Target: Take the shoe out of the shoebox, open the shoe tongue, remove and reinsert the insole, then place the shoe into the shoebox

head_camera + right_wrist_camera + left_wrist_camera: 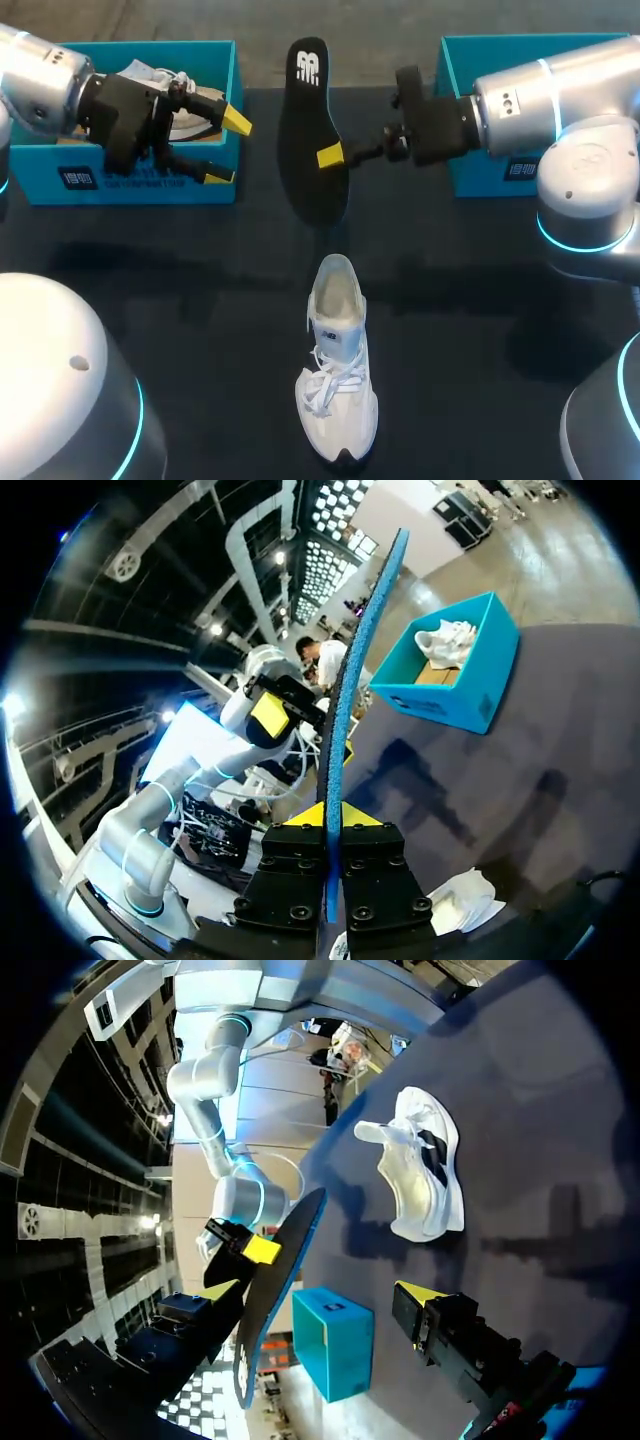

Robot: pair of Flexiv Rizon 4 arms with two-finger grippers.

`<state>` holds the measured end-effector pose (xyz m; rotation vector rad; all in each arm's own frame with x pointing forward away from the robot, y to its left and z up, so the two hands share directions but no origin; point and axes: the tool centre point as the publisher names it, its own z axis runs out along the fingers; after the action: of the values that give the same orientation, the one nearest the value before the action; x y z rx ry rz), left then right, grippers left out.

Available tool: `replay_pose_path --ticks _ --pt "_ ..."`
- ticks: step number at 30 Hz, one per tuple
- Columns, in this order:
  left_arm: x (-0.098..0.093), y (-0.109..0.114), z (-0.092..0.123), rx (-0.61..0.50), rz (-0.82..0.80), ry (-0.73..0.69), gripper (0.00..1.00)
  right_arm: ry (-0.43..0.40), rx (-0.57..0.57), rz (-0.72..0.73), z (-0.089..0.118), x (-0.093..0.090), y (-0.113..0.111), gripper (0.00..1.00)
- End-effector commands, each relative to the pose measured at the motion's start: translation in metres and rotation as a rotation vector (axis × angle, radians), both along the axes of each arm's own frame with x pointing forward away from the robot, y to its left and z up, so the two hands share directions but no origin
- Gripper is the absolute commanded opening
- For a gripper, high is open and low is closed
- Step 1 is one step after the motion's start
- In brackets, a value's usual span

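The insole [308,110] is pinched between the fingers of the right gripper [332,156], the shoe [338,370] lying at its six o'clock. The left gripper [228,148] is held wide open, empty, at nine o'clock.

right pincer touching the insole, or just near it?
Touching. Right wrist view: the insole sits edge-on between the right pincer's yellow tips, both pressed against it.
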<state>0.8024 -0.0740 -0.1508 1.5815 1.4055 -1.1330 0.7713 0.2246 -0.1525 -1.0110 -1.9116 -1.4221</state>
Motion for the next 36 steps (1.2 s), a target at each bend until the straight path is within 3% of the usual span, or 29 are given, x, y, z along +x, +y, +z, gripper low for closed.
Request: replay_pose_path --ticks 1,12,16,29,31,36 --pt "-0.004 0.000 -0.002 0.024 0.021 0.020 1.00 -0.007 -0.003 -0.002 -0.006 -0.002 -0.002 0.00" --pt "-0.026 -0.006 -0.023 0.180 0.073 0.124 1.00 -0.118 0.010 0.010 -0.028 -0.020 -0.025 0.00" --pt "-0.041 -0.007 -0.031 0.236 0.102 0.155 1.00 -0.147 0.013 0.004 -0.035 -0.036 -0.032 0.00" --pt "-0.047 0.002 -0.071 0.291 0.216 0.340 1.00 -0.279 0.017 -0.041 -0.054 -0.044 -0.028 0.00" --pt "-0.045 0.001 -0.077 0.309 0.254 0.400 1.00 -0.304 -0.009 -0.105 -0.062 -0.044 -0.028 0.00" --pt "-0.045 0.001 -0.077 0.309 0.254 0.400 1.00 -0.304 -0.009 -0.105 -0.062 -0.044 -0.028 0.00"
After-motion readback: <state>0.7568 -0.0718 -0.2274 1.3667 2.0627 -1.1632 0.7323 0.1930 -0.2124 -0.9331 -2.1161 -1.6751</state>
